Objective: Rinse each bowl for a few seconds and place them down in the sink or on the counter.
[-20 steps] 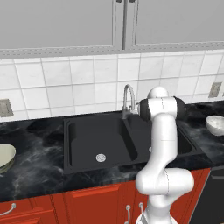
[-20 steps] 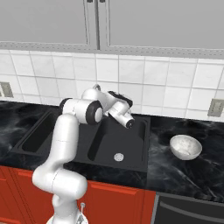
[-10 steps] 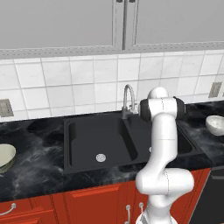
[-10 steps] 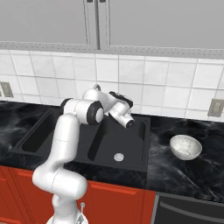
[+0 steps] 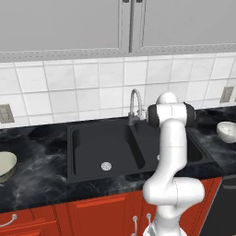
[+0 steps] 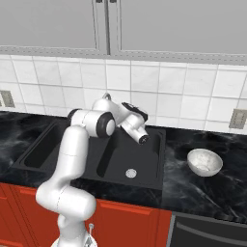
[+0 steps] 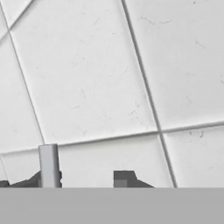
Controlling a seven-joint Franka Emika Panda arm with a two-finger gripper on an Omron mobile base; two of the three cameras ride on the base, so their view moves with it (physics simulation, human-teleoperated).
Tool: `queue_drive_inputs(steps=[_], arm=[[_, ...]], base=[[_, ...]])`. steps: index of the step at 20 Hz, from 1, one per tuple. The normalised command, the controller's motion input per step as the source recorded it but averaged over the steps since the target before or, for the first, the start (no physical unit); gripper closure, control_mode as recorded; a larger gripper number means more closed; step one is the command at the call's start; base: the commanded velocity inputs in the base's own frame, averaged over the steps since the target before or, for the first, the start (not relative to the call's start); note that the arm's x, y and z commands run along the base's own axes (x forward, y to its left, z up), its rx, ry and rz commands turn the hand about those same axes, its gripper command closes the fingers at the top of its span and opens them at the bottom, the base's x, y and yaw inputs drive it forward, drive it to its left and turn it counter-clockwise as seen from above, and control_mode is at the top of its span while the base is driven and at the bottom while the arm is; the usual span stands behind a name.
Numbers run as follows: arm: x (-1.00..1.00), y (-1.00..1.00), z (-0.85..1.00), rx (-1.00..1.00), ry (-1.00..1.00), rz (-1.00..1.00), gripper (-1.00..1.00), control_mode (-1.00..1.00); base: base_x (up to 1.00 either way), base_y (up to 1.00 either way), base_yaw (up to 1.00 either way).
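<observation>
Black marble counter [image 5: 41, 184] runs across the middle of the left base view, and the black double-basin sink [image 5: 92, 145] is set into it at the centre, with a round silver drain [image 5: 106, 165] in the left basin. The curved steel faucet [image 5: 135, 103] rises at the sink's back edge, against the white wall tiles [image 5: 87, 90].

The white arm [image 5: 173, 152] stands in front of the right basin in that view and hides most of it. Its dark upper joint sits just right of the faucet. In the right base view the arm reaches up and over the back of the sink, its hand pointing down and to the right above the basin.

The pale greenish bowl [image 5: 4, 166] lies at the far left edge of the left base view, on the counter, well apart from the sink and cut off by the frame. The white-grey bowl [image 6: 205, 162] sits upright on the counter in the right half of the right base view, near the sink's right rim but not touching it.

In the hand view the fingers [image 7: 124, 178] show as two dark tips at the bottom, partly apart, with white tiles behind them. A pale grey upright bar [image 7: 48, 165] stands by the left tip. We cannot tell whether the fingers grip it or hold anything at all.

Grey wall cabinets [image 5: 64, 23] hang along the top, red cabinet fronts [image 5: 92, 214] run below the counter, and a wall outlet [image 6: 238, 118] sits on the tiles at the right.
</observation>
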Motion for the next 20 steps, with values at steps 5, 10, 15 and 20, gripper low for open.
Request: queue_drive_inputs(steps=[5, 10, 15, 20], arm=[[0.0, -0.5, -0.11, 0.1, 0.09, -0.02, 1.0, -1.0], [0.0, -0.47, -0.12, 0.08, 0.11, -0.06, 1.0, -1.0], [0.0, -0.42, -0.14, 0.05, 0.13, -0.09, 1.0, -1.0], [0.0, -0.47, -0.15, 0.05, 0.12, -0.09, 1.0, -1.0]], base=[[0.0, 0.0, 0.0], [0.0, 0.0, 0.0], [0.0, 0.0, 0.0], [0.0, 0.0, 0.0]])
